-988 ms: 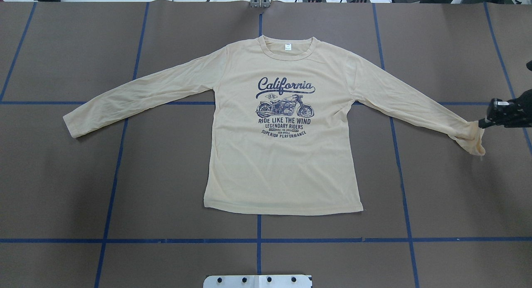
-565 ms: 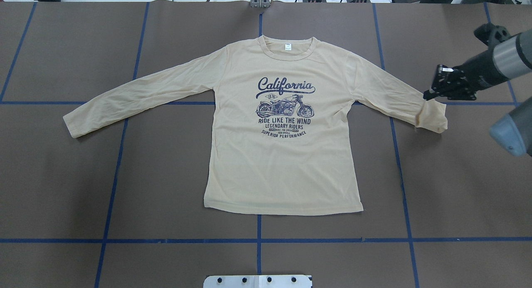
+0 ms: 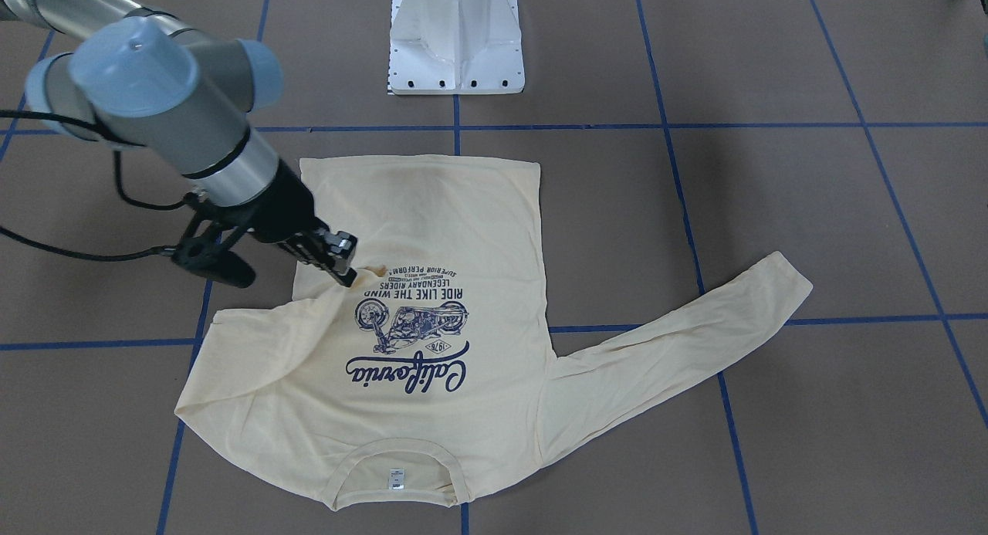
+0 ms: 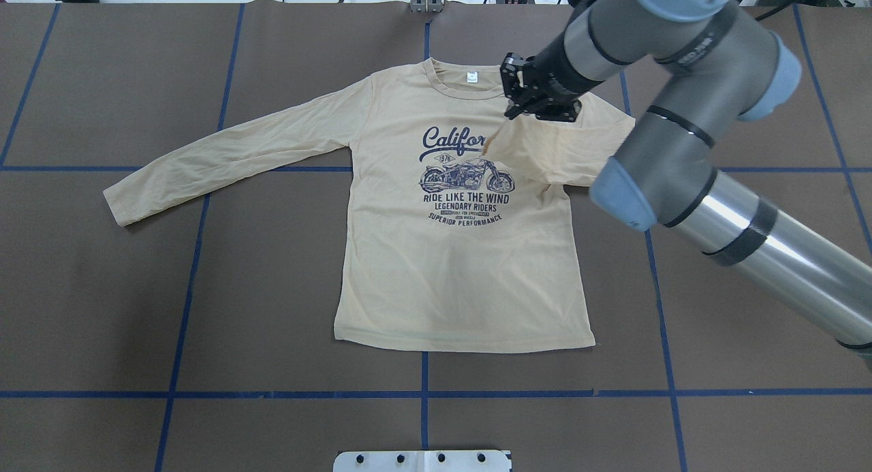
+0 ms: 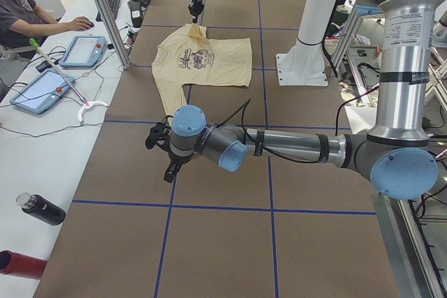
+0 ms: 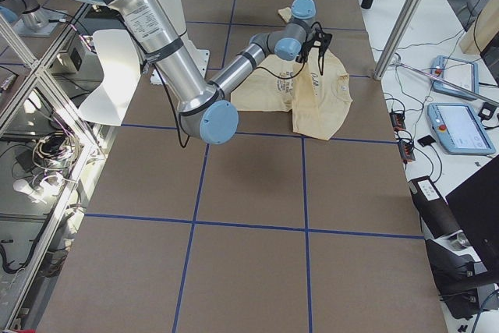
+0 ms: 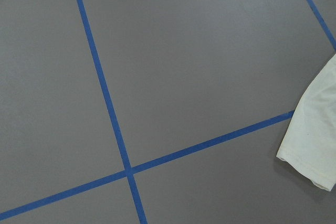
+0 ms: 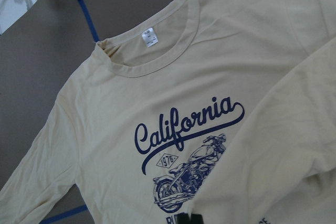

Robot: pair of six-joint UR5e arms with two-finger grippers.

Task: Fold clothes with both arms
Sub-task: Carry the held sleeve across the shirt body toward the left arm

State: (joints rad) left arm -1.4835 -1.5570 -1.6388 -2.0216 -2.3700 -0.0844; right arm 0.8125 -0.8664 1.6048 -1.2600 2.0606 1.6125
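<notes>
1. Left pincer: held over the bare brown bench, apart from the garment. It shows only in the side view from the bench's left end, so I cannot tell whether it is released or clenched. Its wrist camera looks down on crossing blue tape lines, with 1 sleeve cuff at the right edge of the view.

2. T-shirt: pale cream-yellow, long-sleeved, lying face up at the middle of the bench with the collar away from the robot. The body lies flat and the hem is straight.

3. Left sleeve: stretched out flat toward the robot's left, angled slightly toward the robot.

4. Neck label: white, visible inside the collar.

5. Navy print: the motorcycle and the lower lines are readable. The end of the word "California" is covered in the overhead view.

6. Right sleeve: folded inward across the chest, its cuff end raised off the body.

7. Right pincer: clenched on the cuff end of the right sleeve, over the side of the chest beside the motorcycle print.

8. White pedestal base: at the robot's edge of the bench, well apart from the hem.
</notes>
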